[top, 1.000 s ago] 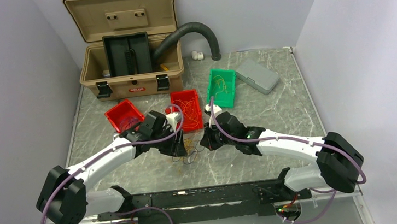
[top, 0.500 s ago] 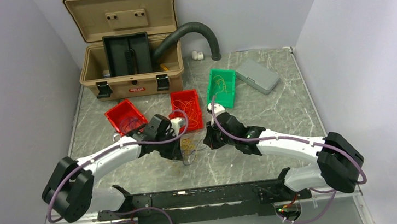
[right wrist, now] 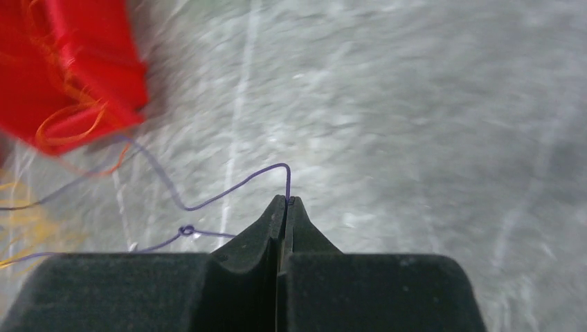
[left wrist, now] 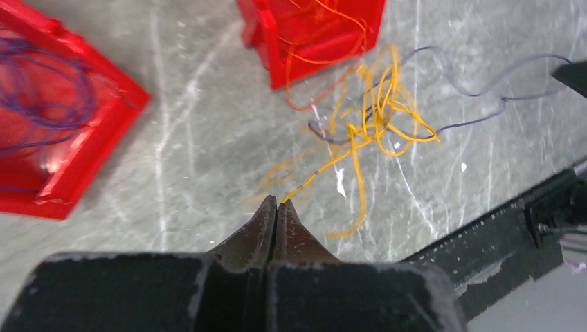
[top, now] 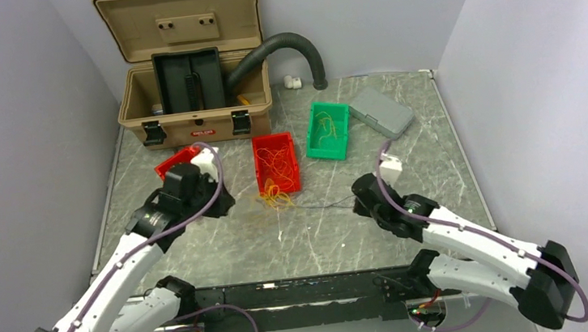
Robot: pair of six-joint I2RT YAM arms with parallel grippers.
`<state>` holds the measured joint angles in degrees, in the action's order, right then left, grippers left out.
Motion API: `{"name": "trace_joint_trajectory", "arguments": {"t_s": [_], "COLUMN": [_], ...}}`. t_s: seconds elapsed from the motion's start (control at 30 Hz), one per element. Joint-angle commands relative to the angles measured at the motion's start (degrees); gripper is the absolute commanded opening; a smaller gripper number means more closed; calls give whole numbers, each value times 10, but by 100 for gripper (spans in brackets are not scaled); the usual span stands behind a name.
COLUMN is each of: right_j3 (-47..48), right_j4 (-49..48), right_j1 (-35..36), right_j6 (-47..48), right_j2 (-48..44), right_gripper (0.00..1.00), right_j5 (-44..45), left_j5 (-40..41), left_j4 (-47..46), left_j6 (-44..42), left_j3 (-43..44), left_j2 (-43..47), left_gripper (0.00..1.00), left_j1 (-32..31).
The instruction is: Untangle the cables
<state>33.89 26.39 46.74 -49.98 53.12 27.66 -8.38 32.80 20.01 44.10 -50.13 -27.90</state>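
loose on the grey stone table [top: 436, 152], just near of the middle red bin [top: 258, 168]: a small tangle of cables [top: 276, 197], mostly yellow and orange. a few orange loops spilling over that bin's near wall, more orange wire heaped inside it.

left gripper [left wrist: 277, 202] pressed fully closed, raised well above the table to the left of the tangle. leading from the knot straight to its fingertips, a yellow strand [left wrist: 325, 166] with a short dark stretch, nipped between the tips by the look of it.

right gripper [right wrist: 284, 201] clamped tight on a purple strand [right wrist: 228, 188], the strand's end poking up between the tips. from there, running leftward in waves across bare stone to the tangle, with one tiny knot along the way. right wrist view rather blurred.

the two grippers well apart, tangle between them.

beside the left arm, a second red bin [left wrist: 97, 131] with purple wire coiled inside. right of the middle bin and farther back, a green bin [top: 326, 156] holding yellow wire, and just beyond it a closed grey case [top: 382, 112]. at the far left, an open tan toolbox [top: 189, 127], with a black ribbed hose [top: 283, 45] arching out of it to the right.
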Motion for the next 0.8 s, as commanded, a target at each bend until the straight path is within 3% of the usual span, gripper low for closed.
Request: {"name": "trace_joint_trajectory", "arguments": {"t_s": [0.0, 0.2, 0.4, 0.5, 0.63, 0.7, 0.77], "right_j3": [6, 21, 16, 10, 3, 5, 7], "right_j4": [204, 334, 292, 220, 218, 264, 401], "right_j1": [-10, -11, -11, -10, -11, -11, -12], "right_j6": [-179, -310, -248, -139, -128, -205, -415], "right_j2": [-51, -80, -104, -117, -133, -137, -147], "right_gripper": [0, 0, 0, 0, 0, 0, 0], "right_j5": [160, 219, 202, 165, 154, 174, 207], "left_j5": [81, 220, 163, 110, 111, 139, 203], "left_j4": [58, 64, 56, 48, 51, 63, 91], "left_j6": [-13, 36, 25, -7, -21, -17, -7], "left_j3": [53, 64, 65, 75, 85, 91, 106], "left_j2": [53, 138, 151, 146, 151, 154, 154], "left_gripper": [0, 0, 0, 0, 0, 0, 0], "left_j1": [28, 34, 33, 33, 33, 33, 34]}}
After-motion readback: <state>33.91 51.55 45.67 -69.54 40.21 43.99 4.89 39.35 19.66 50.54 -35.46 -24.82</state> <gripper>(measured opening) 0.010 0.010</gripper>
